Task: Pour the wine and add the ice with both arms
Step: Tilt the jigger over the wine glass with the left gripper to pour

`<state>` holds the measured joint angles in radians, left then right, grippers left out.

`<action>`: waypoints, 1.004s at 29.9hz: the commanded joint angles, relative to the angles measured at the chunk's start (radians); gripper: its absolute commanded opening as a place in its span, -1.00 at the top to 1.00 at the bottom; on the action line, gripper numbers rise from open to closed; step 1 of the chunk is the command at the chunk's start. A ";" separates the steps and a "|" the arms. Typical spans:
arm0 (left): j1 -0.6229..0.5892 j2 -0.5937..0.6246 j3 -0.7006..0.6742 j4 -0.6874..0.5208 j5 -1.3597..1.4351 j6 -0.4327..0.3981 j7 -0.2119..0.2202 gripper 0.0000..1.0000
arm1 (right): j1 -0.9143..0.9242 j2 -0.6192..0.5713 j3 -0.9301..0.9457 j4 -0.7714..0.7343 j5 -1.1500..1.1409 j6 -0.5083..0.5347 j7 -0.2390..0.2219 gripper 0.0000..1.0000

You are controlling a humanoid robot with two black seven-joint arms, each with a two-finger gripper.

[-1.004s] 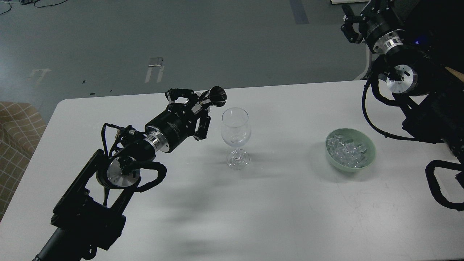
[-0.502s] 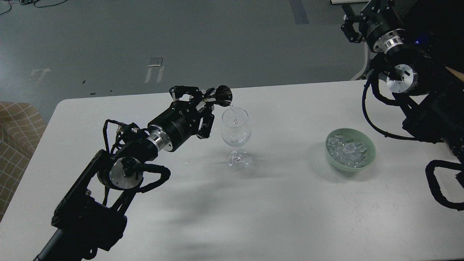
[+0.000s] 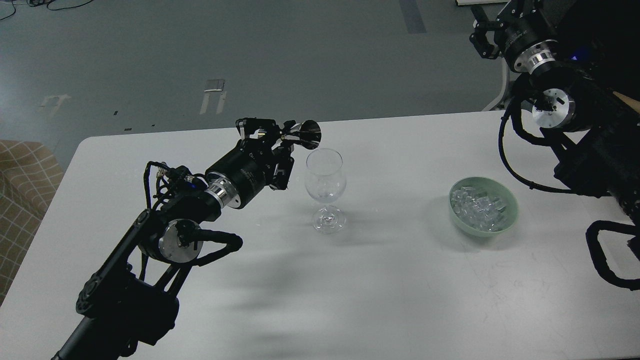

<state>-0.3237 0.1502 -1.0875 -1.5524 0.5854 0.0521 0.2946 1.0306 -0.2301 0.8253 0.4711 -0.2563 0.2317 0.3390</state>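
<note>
- The thin stream seen half a second ago is no longer being poured; the small metal cup (image 3: 306,135) is being held tipped just above the rim of the wine glass (image 3: 325,190), clamped in the left gripper (image 3: 280,141).
- The wine is judged delivered, too faint to be seen in the bowl of the glass.
- The ice (image 3: 481,206) is lying heaped in the green bowl (image 3: 505,226), well apart.
- The right gripper (image 3: 481,37) is being kept high at the far corner, its fingers open.
- Nothing is blocking the way across the table (image 3: 390,280).
</note>
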 commanded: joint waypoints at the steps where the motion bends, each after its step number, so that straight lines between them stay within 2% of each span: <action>1: 0.000 -0.011 0.000 0.000 0.036 0.000 -0.002 0.99 | 0.000 0.000 0.000 0.001 0.000 0.000 0.000 -1.00; 11: -0.005 -0.018 0.000 0.000 0.100 0.000 -0.008 0.99 | 0.000 0.002 0.001 0.001 0.000 0.000 0.000 -1.00; 30: -0.005 -0.011 0.018 0.000 0.255 -0.005 -0.072 0.98 | 0.002 0.000 0.000 0.001 0.000 0.000 0.000 -1.00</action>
<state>-0.3289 0.1372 -1.0711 -1.5524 0.8108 0.0481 0.2342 1.0326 -0.2288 0.8253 0.4719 -0.2561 0.2316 0.3390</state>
